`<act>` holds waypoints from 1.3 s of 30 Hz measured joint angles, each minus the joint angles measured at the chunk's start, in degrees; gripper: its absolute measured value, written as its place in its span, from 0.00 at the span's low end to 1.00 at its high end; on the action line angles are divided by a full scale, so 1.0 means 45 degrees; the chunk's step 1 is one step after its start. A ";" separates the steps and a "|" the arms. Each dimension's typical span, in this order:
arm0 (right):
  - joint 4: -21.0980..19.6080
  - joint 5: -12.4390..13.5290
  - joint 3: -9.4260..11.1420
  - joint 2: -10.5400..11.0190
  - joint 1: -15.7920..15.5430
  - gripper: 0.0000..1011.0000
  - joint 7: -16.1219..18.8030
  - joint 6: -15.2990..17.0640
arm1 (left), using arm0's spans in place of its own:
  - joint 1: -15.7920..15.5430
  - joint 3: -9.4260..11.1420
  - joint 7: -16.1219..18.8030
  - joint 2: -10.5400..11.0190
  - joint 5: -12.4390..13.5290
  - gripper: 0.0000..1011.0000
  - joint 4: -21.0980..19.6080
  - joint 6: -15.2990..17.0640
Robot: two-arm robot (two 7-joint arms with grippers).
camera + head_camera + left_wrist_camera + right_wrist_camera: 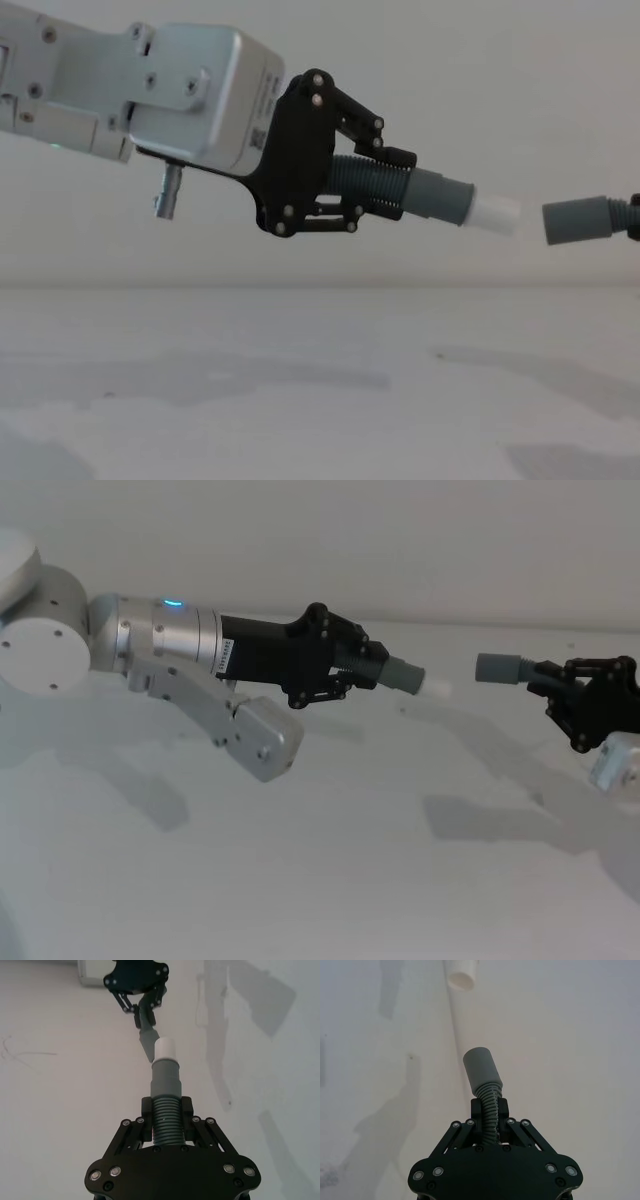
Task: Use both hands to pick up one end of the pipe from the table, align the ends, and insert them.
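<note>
Item one: left gripper (352, 668), centre of the head frame. Jaws clamped on the ribbed middle of the white-tipped piece (438, 194), leaving its cuff and white tip (495, 214) clear, pointing right.
Item two: right gripper (552, 685), right edge of the head frame. Jaws closed on the ribs of the socket piece (500, 667), open end facing left.
Item three: I hold both pieces aloft, well above the tabletop (300, 380), so nothing fouls the approach. Ends face each other, apart, near level in the chest frame. I judge alignment close, insertion not yet made.
</note>
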 joint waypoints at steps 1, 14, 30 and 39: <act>-0.0026 0.0101 -0.0018 -0.0038 0.0011 0.17 0.0091 0.0094 | -0.0023 0.0016 0.0010 0.0030 0.0069 0.32 -0.0033 -0.0078; -0.0540 0.2145 0.0147 -0.0320 -0.0207 0.17 0.1394 0.2288 | -0.0154 0.0111 0.0046 0.0172 0.0414 0.32 -0.0201 -0.0443; -0.1325 0.3853 0.0758 0.0111 -0.1203 0.17 0.2184 0.3691 | -0.0200 0.0144 0.0066 0.0224 0.0551 0.32 -0.0260 -0.0591; -0.1473 0.3678 0.0944 0.0214 -0.1685 0.17 0.1824 0.2652 | -0.0210 0.0152 0.0067 0.0232 0.0576 0.32 -0.0274 -0.0620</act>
